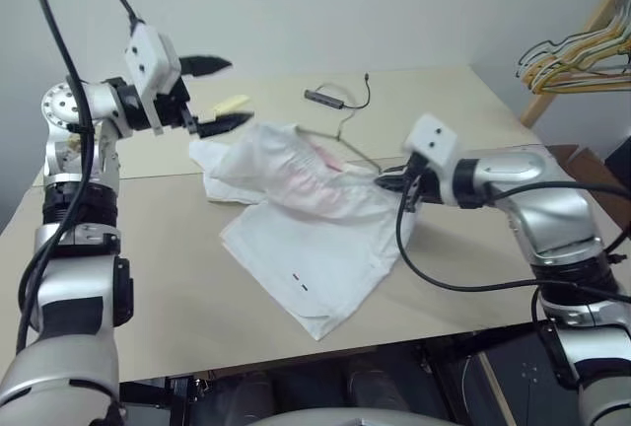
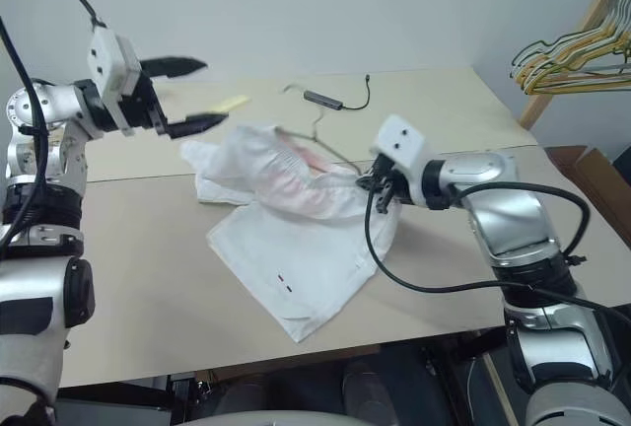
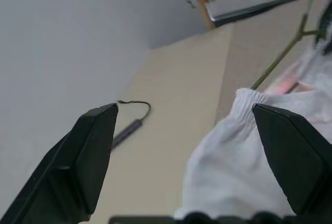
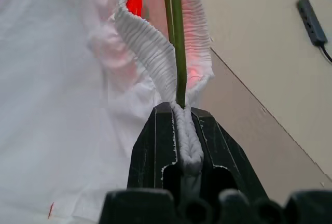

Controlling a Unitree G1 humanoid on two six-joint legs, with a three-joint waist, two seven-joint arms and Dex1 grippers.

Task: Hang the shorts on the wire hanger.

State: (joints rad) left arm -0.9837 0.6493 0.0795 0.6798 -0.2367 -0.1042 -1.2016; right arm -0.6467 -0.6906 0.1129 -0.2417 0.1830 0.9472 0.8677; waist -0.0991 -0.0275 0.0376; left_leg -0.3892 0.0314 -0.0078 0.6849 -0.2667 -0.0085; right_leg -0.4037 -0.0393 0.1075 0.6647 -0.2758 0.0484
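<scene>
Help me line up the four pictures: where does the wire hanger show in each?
Left eye: wire hanger, poking out behind the shorts.
Right eye: same spot.
Left wrist: thin rod, upper right.
Right wrist: rod inside the waistband, top centre.
Shared landmark: pink stain.

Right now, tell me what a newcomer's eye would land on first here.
The white shorts lie crumpled mid-table, with the wire hanger poking out of the waistband toward the table's far side. The right gripper is shut on the waistband's elastic alongside the hanger wire. The left gripper hangs wide open just beyond the shorts' far left corner, holding nothing.
</scene>
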